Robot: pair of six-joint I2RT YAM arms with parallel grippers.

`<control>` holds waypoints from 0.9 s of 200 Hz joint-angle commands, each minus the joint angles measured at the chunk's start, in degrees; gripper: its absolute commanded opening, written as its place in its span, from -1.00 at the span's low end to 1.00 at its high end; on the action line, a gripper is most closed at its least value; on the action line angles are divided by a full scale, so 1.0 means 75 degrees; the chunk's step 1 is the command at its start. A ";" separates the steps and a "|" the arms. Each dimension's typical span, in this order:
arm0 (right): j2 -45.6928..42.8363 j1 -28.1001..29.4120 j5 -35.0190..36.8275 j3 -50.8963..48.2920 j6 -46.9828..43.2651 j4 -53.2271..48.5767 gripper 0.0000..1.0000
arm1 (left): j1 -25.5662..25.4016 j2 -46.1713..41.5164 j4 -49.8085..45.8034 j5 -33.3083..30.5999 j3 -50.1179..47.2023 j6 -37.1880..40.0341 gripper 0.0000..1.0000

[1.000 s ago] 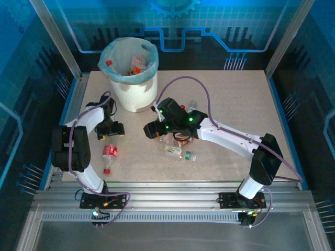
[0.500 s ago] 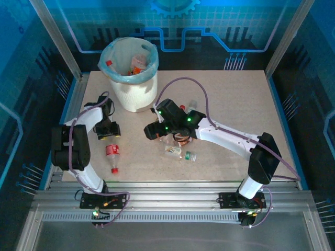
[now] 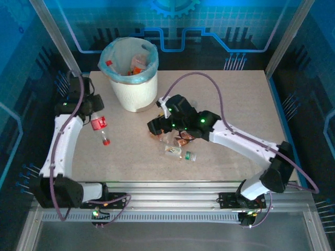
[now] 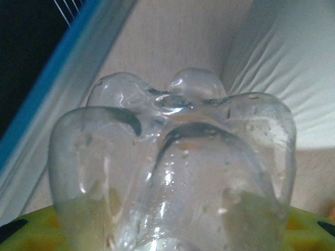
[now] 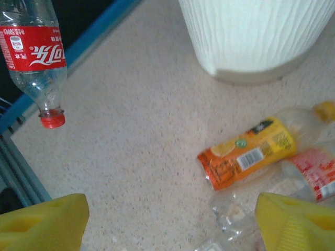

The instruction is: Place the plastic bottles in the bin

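One red-labelled bottle (image 3: 99, 124) hangs cap-down, pinched in my left gripper (image 3: 93, 112) at left; my right gripper (image 3: 155, 129) is spread above loose bottles (image 3: 175, 151) mid-frame, below the bin (image 3: 133, 93).

The red-labelled bottle (image 5: 34, 50) carries large white Chinese characters in the Coca-Cola brush script (only the last two show, tilted), with a small white panel to the left of them and "500" in the print along the label's edge. The orange-labelled bottle (image 5: 246, 156) bears a white barcode patch and a small round green logo; its wording is too small to read.
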 commanded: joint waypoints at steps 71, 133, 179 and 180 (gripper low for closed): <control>-0.1307 -0.0494 0.0146 -0.0896 -0.0772 0.1603 0.63 | 0.0049 -0.0600 0.2983 0.0115 0.2494 -0.0653 -0.06; -0.0749 -0.0793 -0.0387 0.0015 -0.0981 0.1467 0.62 | -0.0218 0.0257 0.5755 0.1800 0.2759 -0.0931 -0.07; -0.0076 -0.0914 -0.0642 0.1022 -0.1124 0.1142 0.62 | -0.0794 0.1836 0.5576 0.2279 0.3967 0.0136 -0.08; -0.0055 -0.0916 -0.0653 0.1042 -0.1124 0.1134 0.62 | -0.0809 0.1855 0.5560 0.2291 0.3989 0.0156 -0.08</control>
